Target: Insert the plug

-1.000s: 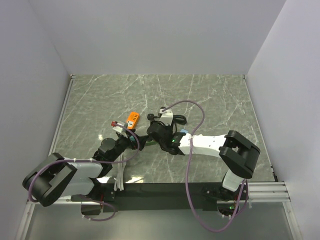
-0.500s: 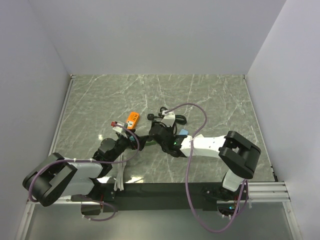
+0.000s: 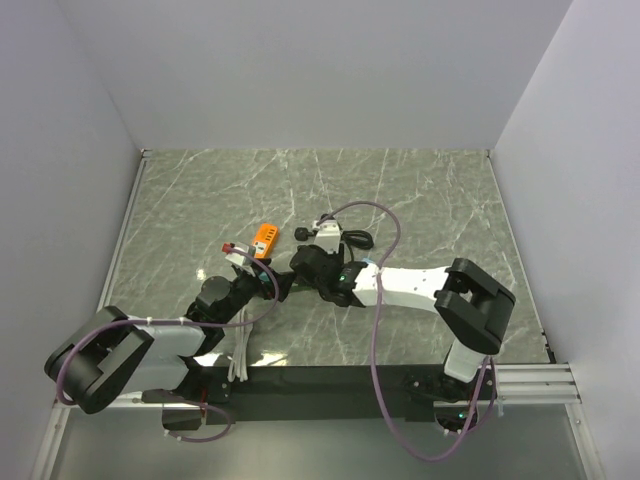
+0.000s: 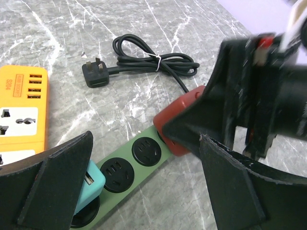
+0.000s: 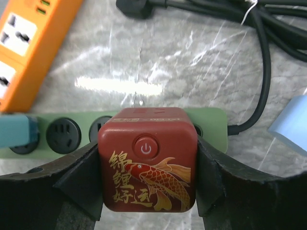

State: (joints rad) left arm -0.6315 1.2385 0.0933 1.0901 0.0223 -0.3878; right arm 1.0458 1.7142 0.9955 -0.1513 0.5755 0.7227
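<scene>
The plug (image 5: 147, 163) is a red cube with a power button and a gold carp print. My right gripper (image 5: 147, 167) is shut on its two sides. It sits over the right end of the green power strip (image 5: 211, 123), and in the left wrist view the plug (image 4: 175, 127) rests against that end of the strip (image 4: 129, 163). Whether its pins are seated is hidden. My left gripper (image 4: 144, 158) stands open over the strip's two free round sockets, holding nothing. A teal plug (image 4: 91, 184) occupies a socket by its left finger.
An orange power strip (image 4: 21, 112) lies left of the green one. A coiled black cable (image 4: 153, 62) with a three-pin plug (image 4: 93, 76) lies beyond both strips. A pale blue block (image 5: 292, 124) sits right of the green strip. The two grippers (image 3: 290, 275) are close together.
My right gripper has shifted a little to the left with the red plug in it. The left arm has stayed where it was.
</scene>
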